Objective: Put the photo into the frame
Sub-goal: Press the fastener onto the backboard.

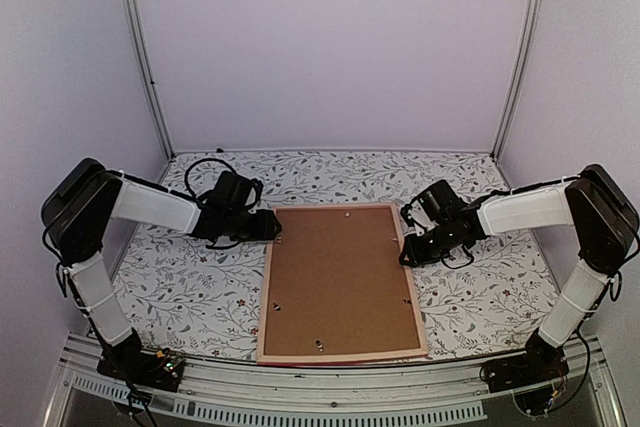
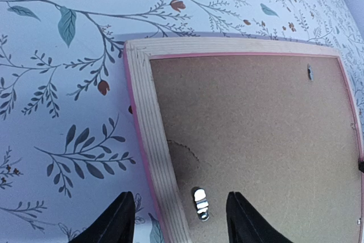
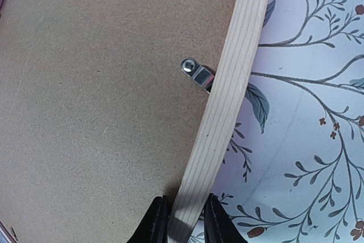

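The frame (image 1: 340,355) lies face down mid-table with the brown backing board (image 1: 340,277) seated in it, and the photo is nowhere in sight (under the board or elsewhere, I cannot tell), so the step in hand is probably working the back clips. At the frame's two o'clock the right gripper (image 3: 185,223) is pinched narrowly on the wooden side rail. At ten o'clock the left gripper (image 2: 181,220) stands spread and empty, straddling a metal clip (image 2: 199,202), which one fingertip must next push sideways.
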Tool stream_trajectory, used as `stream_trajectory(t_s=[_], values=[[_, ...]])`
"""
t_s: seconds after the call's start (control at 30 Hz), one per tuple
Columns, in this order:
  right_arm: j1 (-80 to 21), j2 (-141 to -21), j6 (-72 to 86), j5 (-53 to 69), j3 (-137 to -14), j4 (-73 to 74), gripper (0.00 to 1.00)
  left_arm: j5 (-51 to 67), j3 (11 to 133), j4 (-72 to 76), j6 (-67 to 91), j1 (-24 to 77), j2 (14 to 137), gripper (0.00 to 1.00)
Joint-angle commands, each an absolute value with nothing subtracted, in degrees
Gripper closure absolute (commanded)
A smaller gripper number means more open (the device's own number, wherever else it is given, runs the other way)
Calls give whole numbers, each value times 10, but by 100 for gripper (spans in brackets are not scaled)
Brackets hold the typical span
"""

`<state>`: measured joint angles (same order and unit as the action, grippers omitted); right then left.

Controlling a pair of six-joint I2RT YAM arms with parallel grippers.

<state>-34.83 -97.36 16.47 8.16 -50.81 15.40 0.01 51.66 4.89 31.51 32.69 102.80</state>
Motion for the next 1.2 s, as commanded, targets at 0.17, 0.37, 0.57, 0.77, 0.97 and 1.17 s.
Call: stream_trajectory(t_s=[0.17, 0.37, 0.57, 0.77, 0.97, 1.17], values=[[-352, -977, 144, 88, -495, 166, 77, 9, 555, 42, 299, 321, 1083, 44], [-352, -977, 143, 88, -495, 166, 77, 7, 566, 31, 297, 322, 1104, 48], [-352, -981, 142, 88, -497, 166, 77, 1, 552, 27, 300, 324, 1099, 53], [-352, -986, 141, 90, -499, 162, 77, -24, 528, 27, 302, 333, 1083, 49], [-352, -992, 143, 94, -497, 160, 77, -51, 526, 15, 296, 344, 1081, 49], [-352, -990, 144, 94, -494, 158, 77, -57, 529, 11, 292, 352, 1084, 49]])
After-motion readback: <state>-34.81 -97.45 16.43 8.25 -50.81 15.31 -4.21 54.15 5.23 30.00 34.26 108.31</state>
